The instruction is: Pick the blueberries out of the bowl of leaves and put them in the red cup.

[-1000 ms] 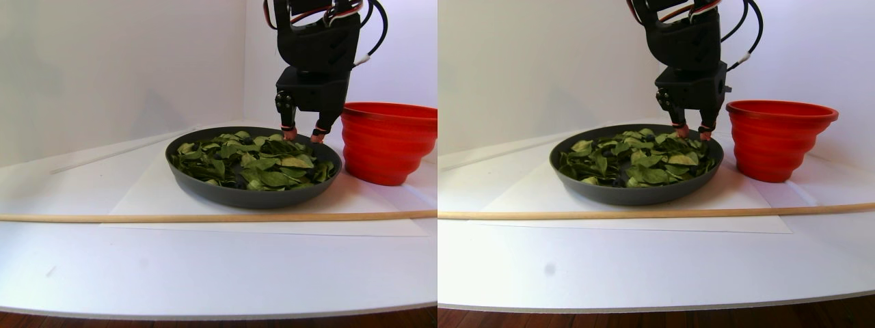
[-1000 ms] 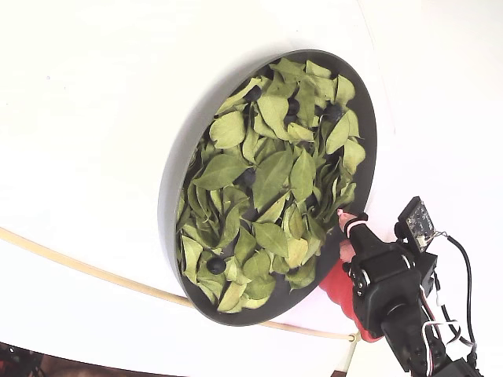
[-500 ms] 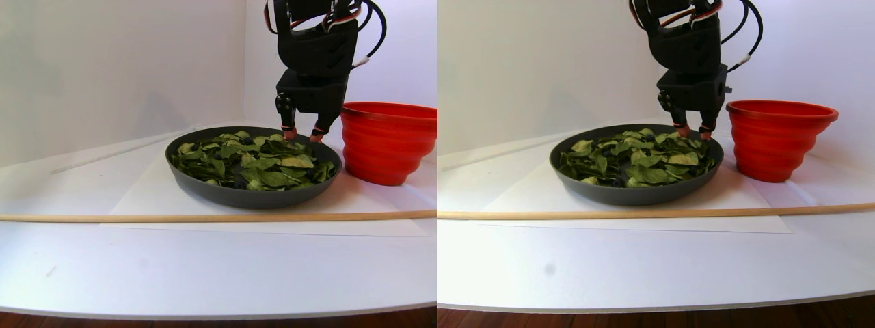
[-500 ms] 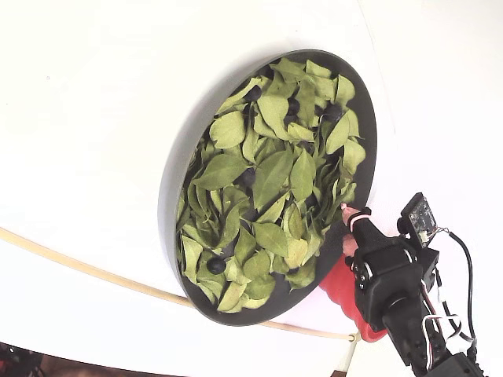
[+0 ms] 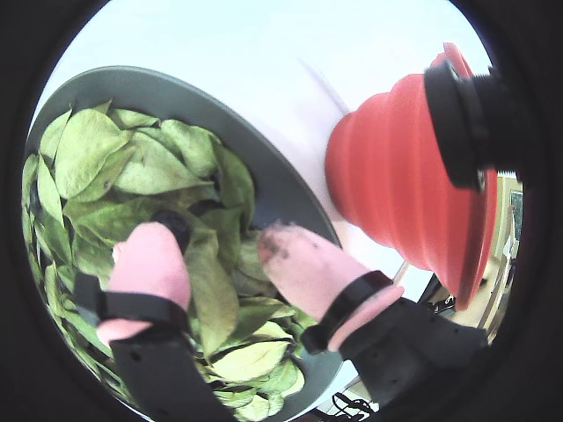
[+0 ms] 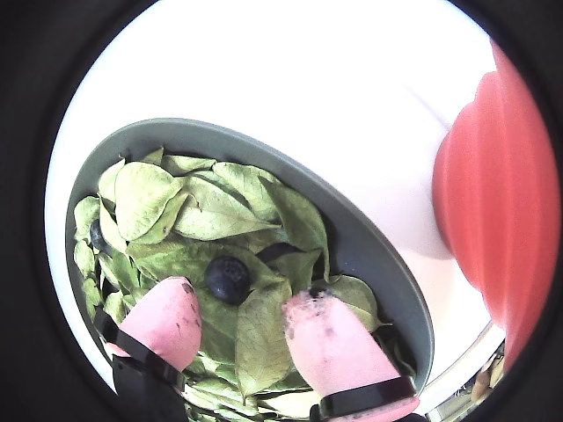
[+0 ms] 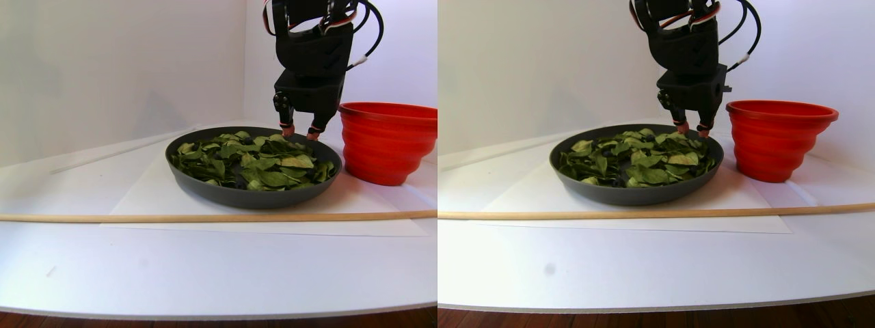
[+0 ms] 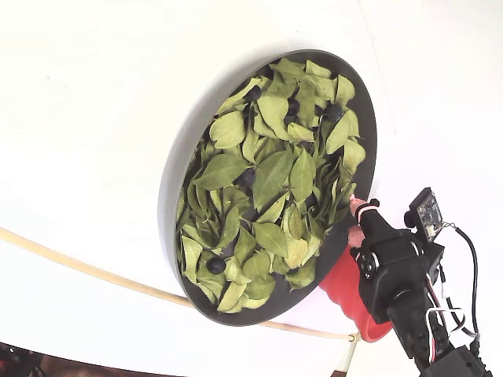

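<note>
The dark grey bowl (image 7: 246,198) (image 8: 169,196) is full of green leaves (image 7: 260,160) (image 8: 271,177). Several dark blueberries (image 8: 216,265) show between them. My gripper (image 7: 301,132) (image 8: 354,217) hangs open just above the leaves at the bowl's edge on the red cup's side. Nothing sits between its pink fingertips (image 6: 171,303). In a wrist view one blueberry (image 6: 228,279) lies on the leaves just beyond the gap of the gripper (image 6: 237,297). The red cup (image 7: 383,147) (image 5: 396,176) stands right beside the bowl; in the fixed view the arm partly hides the red cup (image 8: 346,290).
A thin wooden stick (image 7: 205,217) (image 8: 78,267) lies across the table in front of the bowl. A white paper sheet (image 7: 137,198) lies under the bowl and cup. White walls stand close behind, and the table's front edge (image 7: 205,316) shows below.
The gripper has shifted a little toward the bowl's rim by the cup. It stays open and empty.
</note>
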